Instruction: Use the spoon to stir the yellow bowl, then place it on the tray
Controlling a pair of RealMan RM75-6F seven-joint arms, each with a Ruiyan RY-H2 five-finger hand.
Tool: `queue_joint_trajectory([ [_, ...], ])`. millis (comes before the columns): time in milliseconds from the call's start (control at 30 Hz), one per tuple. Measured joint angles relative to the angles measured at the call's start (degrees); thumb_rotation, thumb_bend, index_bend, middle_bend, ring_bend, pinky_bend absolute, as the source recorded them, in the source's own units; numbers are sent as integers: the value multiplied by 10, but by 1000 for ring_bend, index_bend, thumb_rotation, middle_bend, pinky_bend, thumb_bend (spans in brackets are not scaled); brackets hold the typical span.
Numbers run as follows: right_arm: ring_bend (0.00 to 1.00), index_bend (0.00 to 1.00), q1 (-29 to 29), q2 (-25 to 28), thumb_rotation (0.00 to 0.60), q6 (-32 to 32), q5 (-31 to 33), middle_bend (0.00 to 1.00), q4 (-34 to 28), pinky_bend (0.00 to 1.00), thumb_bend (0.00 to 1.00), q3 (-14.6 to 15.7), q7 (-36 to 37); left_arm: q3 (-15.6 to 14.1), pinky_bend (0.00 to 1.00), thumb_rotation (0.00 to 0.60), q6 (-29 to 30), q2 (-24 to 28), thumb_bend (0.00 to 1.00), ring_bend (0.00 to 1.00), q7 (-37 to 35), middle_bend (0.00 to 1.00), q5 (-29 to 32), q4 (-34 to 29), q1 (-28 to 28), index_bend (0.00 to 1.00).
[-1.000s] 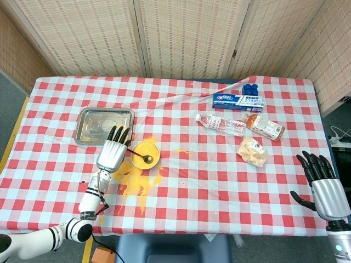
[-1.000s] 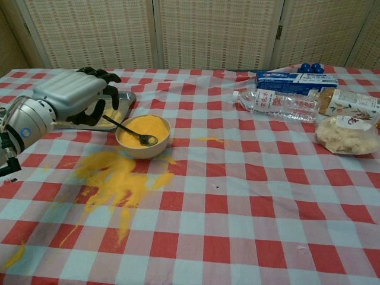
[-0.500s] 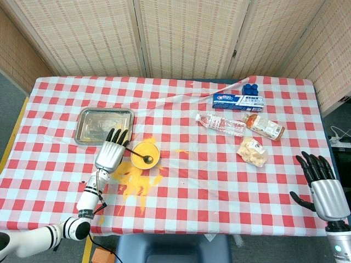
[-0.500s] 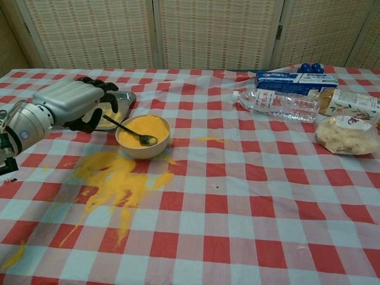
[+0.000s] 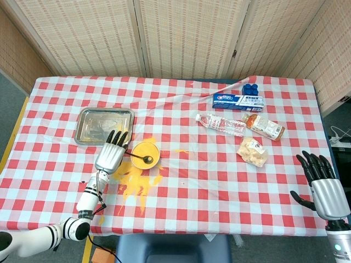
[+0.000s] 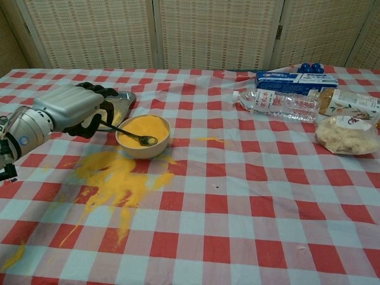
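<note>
The yellow bowl (image 5: 145, 154) (image 6: 142, 135) of yellow powder stands left of centre on the checked cloth. A dark metal spoon (image 5: 138, 156) (image 6: 127, 132) rests in it, its handle pointing left over the rim. My left hand (image 5: 111, 155) (image 6: 68, 110) lies just left of the bowl, its fingers loosely curved at the handle's end; I see no firm grip. The metal tray (image 5: 104, 125) (image 6: 126, 97) sits behind the hand, partly hidden by it in the chest view. My right hand (image 5: 323, 185) hovers at the table's near right corner, fingers spread, holding nothing.
Spilled yellow powder (image 5: 137, 178) (image 6: 116, 178) covers the cloth in front of the bowl. At the back right lie a water bottle (image 5: 221, 124), a drink bottle (image 5: 264, 126), a toothpaste box (image 5: 238, 101), blue caps (image 5: 250, 88) and a snack bag (image 5: 252, 151).
My left hand has slid down and slightly toward the table's near edge, bringing its fingers up to the spoon handle's end. The spoon's handle has tipped down; the bowl and my right hand have stayed put.
</note>
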State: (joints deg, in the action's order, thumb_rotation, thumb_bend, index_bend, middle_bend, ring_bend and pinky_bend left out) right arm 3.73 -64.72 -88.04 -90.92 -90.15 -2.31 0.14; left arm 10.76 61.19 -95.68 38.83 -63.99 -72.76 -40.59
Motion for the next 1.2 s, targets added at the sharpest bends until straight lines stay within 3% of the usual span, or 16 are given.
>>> queue_joint_trajectory([
  [767, 0, 0, -5, 5, 600, -15, -15, 0, -4, 0, 105, 4, 6, -54, 37, 600, 32, 57, 805, 0, -16, 10, -40, -138, 40, 476],
  [1200, 0, 0, -13, 11, 600, -34, -30, 0, -6, 0, 105, 8, 17, -73, 38, 600, 27, 43, 778, 0, 2, 10, -51, -163, 42, 472],
])
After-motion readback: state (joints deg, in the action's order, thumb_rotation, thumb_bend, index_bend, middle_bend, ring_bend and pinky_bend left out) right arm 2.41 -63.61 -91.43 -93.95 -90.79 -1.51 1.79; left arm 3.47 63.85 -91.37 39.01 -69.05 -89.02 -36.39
